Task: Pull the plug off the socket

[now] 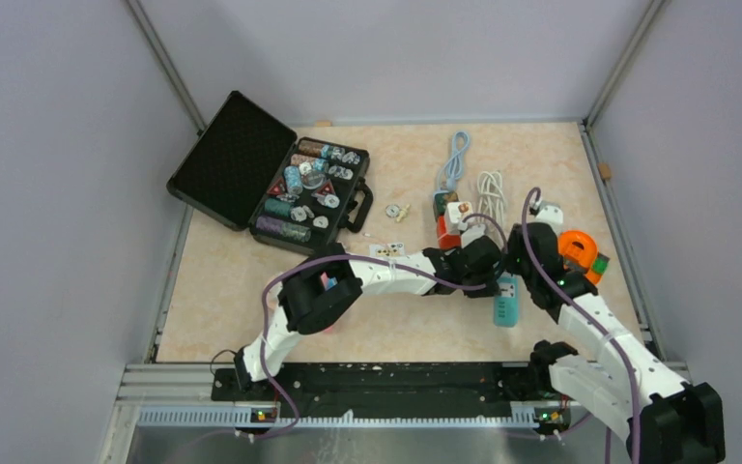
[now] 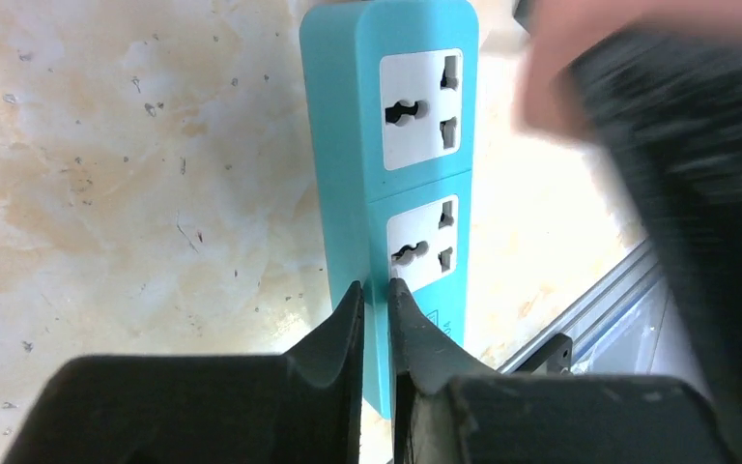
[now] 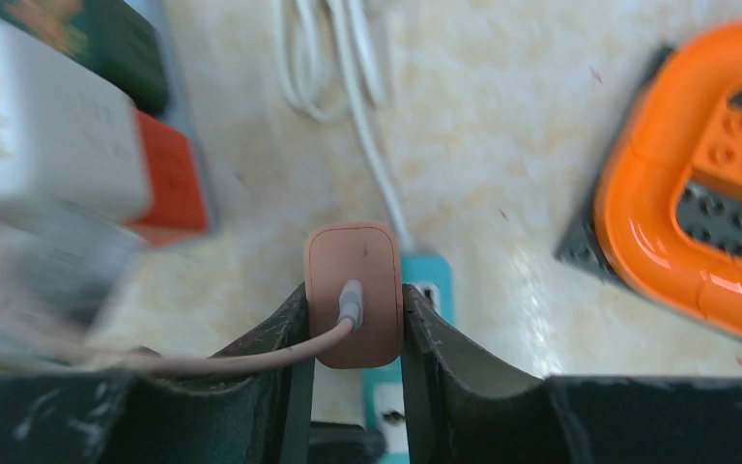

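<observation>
1. Beige marbled table below. The left gripper, fingers nearly together, rests its tips on the teal power strip — apparently pinning it down.
2. The right gripper clamps the pink plug between its fingers, directly over the strip's end — seated or free, I can't tell.

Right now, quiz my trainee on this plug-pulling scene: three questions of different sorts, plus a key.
1. True or false: the right claw grips the pink plug.
2. The power strip is: A teal, B red, C white.
3. Fill in: the left wrist view shows ___ empty sockets on the strip.
Key: 1 true; 2 A; 3 two.
</observation>
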Controlling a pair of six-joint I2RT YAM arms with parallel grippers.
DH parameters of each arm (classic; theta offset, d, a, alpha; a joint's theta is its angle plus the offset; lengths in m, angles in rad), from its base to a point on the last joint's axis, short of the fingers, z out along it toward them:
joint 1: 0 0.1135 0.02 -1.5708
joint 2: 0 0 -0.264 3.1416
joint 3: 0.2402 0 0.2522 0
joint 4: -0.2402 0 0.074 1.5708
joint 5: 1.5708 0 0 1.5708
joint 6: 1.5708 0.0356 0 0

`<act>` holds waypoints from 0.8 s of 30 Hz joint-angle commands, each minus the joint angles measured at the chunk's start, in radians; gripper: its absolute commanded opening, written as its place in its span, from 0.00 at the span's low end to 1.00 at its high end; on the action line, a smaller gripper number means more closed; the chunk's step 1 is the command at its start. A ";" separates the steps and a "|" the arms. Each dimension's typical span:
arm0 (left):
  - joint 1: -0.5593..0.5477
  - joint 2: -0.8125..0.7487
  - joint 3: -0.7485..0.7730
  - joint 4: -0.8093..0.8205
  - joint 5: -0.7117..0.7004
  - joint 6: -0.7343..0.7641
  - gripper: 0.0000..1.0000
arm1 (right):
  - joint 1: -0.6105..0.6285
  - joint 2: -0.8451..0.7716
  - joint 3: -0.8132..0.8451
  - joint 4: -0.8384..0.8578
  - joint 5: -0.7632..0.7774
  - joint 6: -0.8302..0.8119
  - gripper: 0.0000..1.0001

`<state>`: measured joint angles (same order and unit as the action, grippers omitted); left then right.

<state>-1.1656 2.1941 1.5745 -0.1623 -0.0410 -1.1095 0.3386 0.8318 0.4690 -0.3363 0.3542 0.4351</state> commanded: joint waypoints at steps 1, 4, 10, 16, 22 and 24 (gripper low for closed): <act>0.011 0.122 -0.045 -0.210 -0.029 0.038 0.09 | 0.013 0.042 0.160 0.100 -0.093 0.037 0.00; 0.016 0.117 -0.048 -0.211 -0.028 0.044 0.09 | 0.004 0.090 0.201 0.051 -0.127 0.059 0.00; 0.020 0.025 -0.105 -0.136 -0.074 0.093 0.16 | -0.008 0.085 0.178 -0.001 -0.020 0.038 0.00; 0.018 -0.156 -0.240 0.048 -0.111 0.206 0.34 | -0.012 0.077 0.218 -0.040 0.017 0.028 0.00; 0.016 -0.262 -0.321 0.198 -0.039 0.316 0.51 | -0.013 0.070 0.251 -0.070 0.007 0.043 0.00; 0.010 -0.267 -0.336 0.233 0.004 0.335 0.54 | -0.012 0.076 0.273 -0.082 -0.012 0.045 0.00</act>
<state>-1.1481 1.9865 1.2587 -0.0250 -0.0925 -0.8726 0.3305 0.9295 0.6563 -0.4179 0.3431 0.4690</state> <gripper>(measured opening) 0.521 0.324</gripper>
